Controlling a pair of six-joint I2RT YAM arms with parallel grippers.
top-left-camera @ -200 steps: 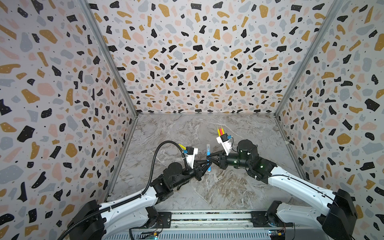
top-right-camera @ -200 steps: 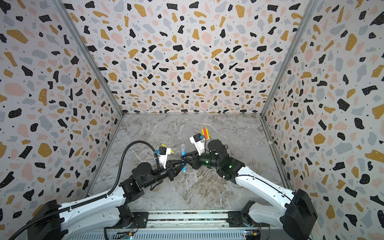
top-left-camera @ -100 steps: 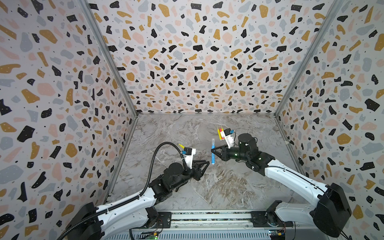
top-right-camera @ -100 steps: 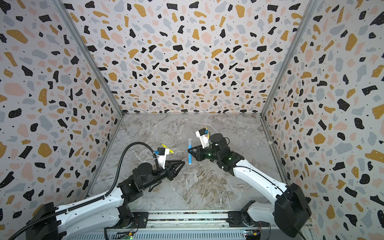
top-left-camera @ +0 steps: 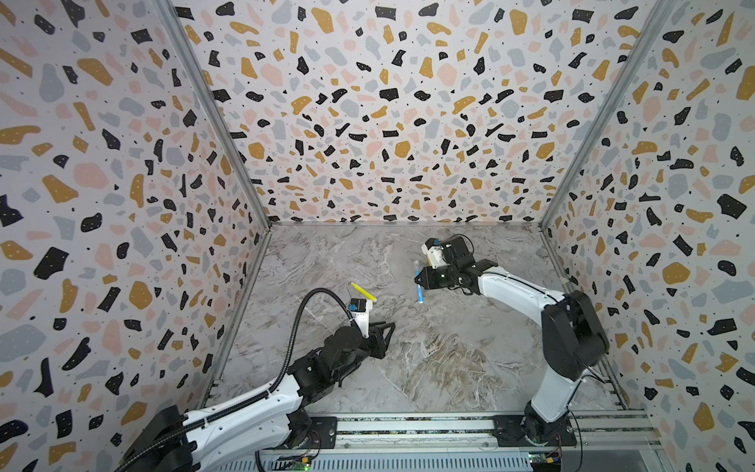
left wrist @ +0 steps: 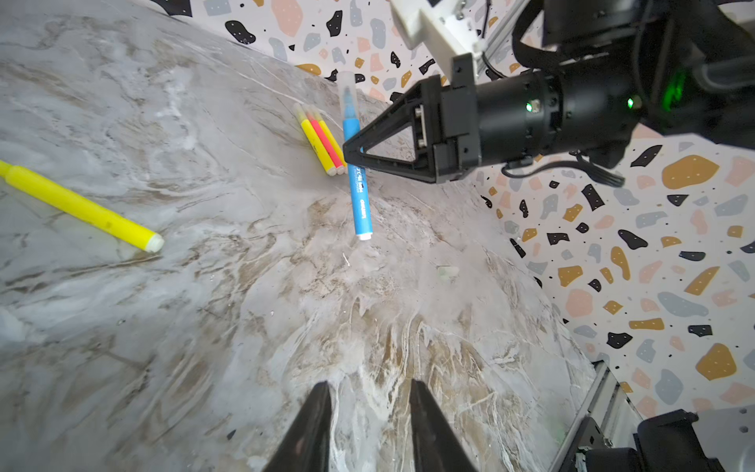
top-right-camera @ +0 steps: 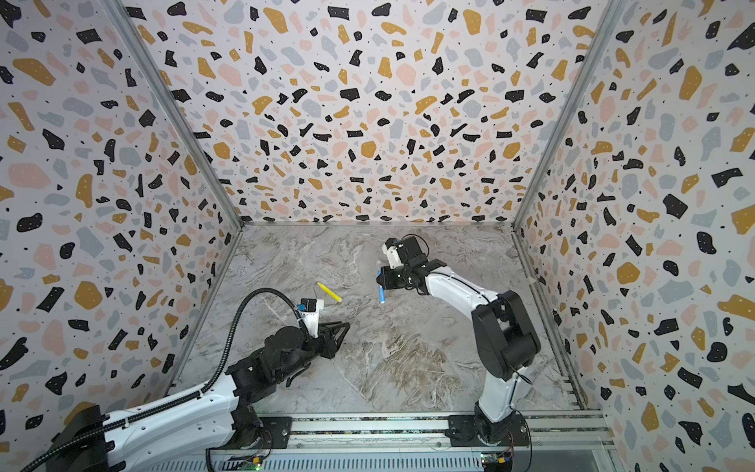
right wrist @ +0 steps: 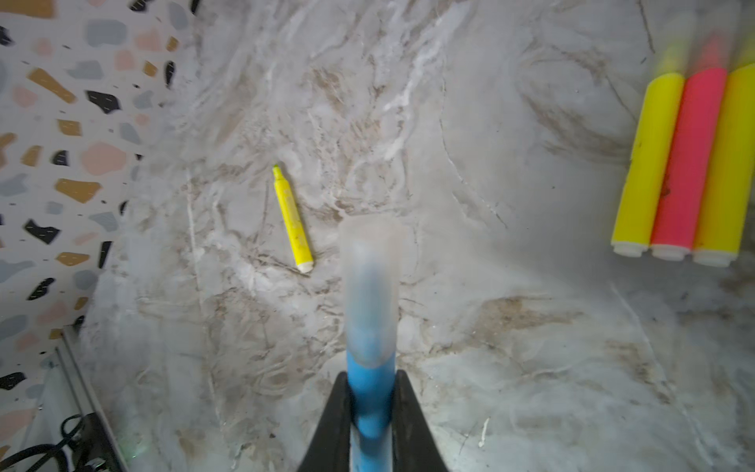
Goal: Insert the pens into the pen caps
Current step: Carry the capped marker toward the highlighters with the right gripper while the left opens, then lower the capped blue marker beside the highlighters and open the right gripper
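My right gripper [right wrist: 371, 374] is shut on the blue pen [right wrist: 369, 400], held above the table in both top views [top-left-camera: 418, 286] [top-right-camera: 381, 295]. A clear cap [right wrist: 369, 286] sits over the pen's tip. An uncapped yellow pen [top-left-camera: 363, 291] [right wrist: 292, 218] lies on the table behind the left gripper, close to the left wrist camera. My left gripper [left wrist: 369, 384] [top-left-camera: 388, 327] is open and empty, low at the near left, well apart from both pens. Three capped pens [left wrist: 320, 141] [right wrist: 690, 163], yellow, pink-red and yellow, lie side by side behind the right gripper, hidden in the top views.
A small pale piece [left wrist: 447, 270] [top-right-camera: 449, 320] lies on the marble table [top-left-camera: 429, 359] right of centre; I cannot tell what it is. Patterned walls [top-left-camera: 388, 122] close in three sides, and a metal rail [top-left-camera: 408, 429] runs along the front edge.
The two grippers met at the blue pen in the middle. Since then my left gripper has opened and drawn back, and the right has carried the capped blue pen toward the back right.
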